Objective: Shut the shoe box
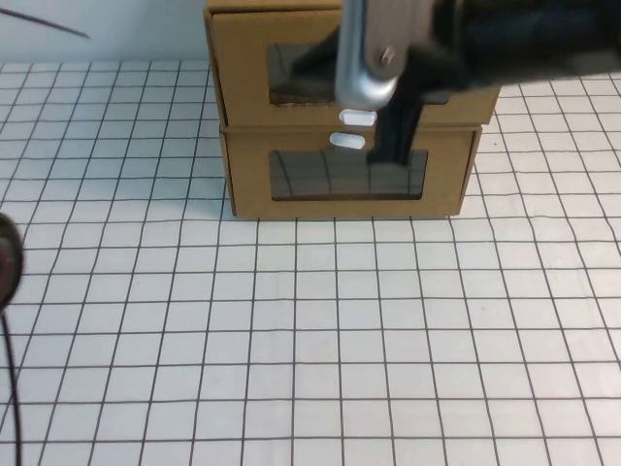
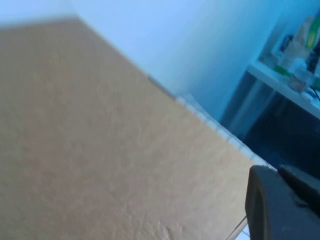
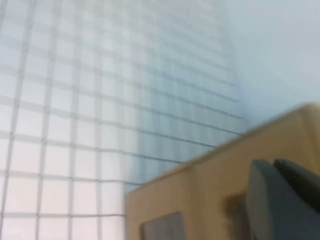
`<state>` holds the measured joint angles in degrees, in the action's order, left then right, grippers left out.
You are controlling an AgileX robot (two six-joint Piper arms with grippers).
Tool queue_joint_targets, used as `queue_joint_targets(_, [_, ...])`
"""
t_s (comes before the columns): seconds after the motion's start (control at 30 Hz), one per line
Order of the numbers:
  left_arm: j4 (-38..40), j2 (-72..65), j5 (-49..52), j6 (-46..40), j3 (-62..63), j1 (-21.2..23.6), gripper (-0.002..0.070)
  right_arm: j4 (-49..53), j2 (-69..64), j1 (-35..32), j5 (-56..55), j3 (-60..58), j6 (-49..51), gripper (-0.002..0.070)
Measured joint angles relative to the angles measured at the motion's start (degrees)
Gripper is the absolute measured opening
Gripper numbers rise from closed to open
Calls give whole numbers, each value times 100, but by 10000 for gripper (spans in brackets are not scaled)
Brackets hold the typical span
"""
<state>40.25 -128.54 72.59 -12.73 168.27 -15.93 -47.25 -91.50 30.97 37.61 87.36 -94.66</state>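
Two brown cardboard boxes with windows are stacked at the table's back. The upper one, the shoe box [image 1: 243, 68], has its white pull tab [image 1: 358, 117] at its front's lower edge. That front looks about level with the front of the lower box [image 1: 247, 175]. My right gripper [image 1: 393, 150] points left, shut, in front of the upper box's window, above and left of the tabs. In the right wrist view the right gripper [image 3: 274, 170] sits against a cardboard front [image 3: 210, 190]; which box this is I cannot tell. My left gripper [image 2: 278, 175], shut, sits beside a broad cardboard surface [image 2: 100, 150] and is hidden in the high view.
The lower box carries its own white tab [image 1: 346, 141] at its upper edge. White gridded table [image 1: 320, 340] stretches in front of the boxes. A dark part with a cable [image 1: 6, 262] sits at the left edge. My right arm [image 1: 524, 34] crosses the shoe box's upper right.
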Motion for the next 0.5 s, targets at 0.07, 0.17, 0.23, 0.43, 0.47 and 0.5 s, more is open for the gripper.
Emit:
queue_joint_targets(0.07, [-249,403,0,107,0,0,-2,378,386,0,-131,0,860,-15])
queue_joint_targets(0.17, [-542,919,22,301,34,0,-2,1109,861,0,-208,0,2341,-15])
queue_joint_targets(0.23, [-595,1188,40,367,44,0,-2,1780,1153,0,-124,0,3472,-15])
queue_joint_targets(0.43, [-626,1921,86,440,44,0,-2,3647,1909,0,475,0,6416,-15])
queue_joint_targets(0.47, [-669,2033,86,467,47,0,-2,3861,2065,0,513,0,6814,-15])
queue_joint_targets(0.5, [-685,2138,86,499,57,0,-3,4043,2223,0,553,0,7184,-15])
